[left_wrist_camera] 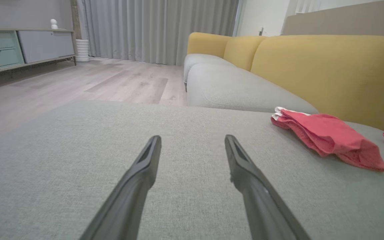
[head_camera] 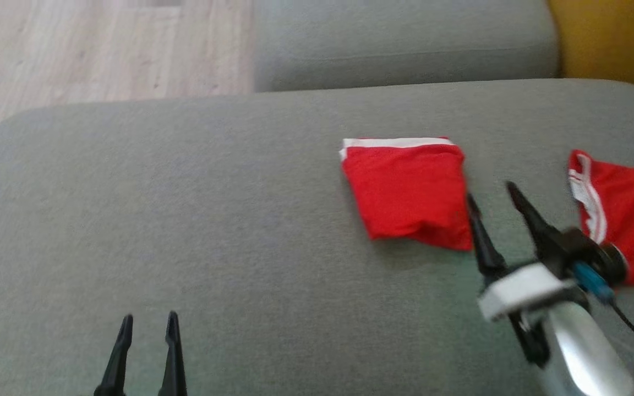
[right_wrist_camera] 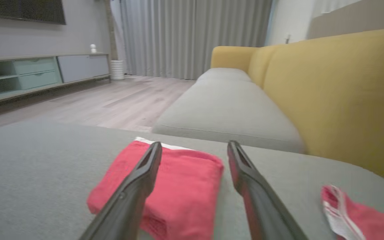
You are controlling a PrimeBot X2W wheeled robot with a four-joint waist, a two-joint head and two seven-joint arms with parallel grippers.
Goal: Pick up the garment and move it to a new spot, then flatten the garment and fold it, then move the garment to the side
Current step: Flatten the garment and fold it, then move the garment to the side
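The grey cushion (head_camera: 185, 220) lies bare from six round to eleven o'clock. At three o'clock sits the folded red garment (head_camera: 408, 190), and farther out another red cloth (head_camera: 630, 214), seemingly crumpled; a yellow backrest (head_camera: 608, 38) blocks one o'clock.

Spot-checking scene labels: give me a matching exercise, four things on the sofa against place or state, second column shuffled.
1. folded red garment
2. second red garment
3. left gripper
4. right gripper

A. open, over bare grey cushion
B. open, at the folded piece's right edge
C. lying flat, white band along its far edge
D. at the head view's right edge, partly behind the right wrist

Pairs: 1-C, 2-D, 3-A, 4-B
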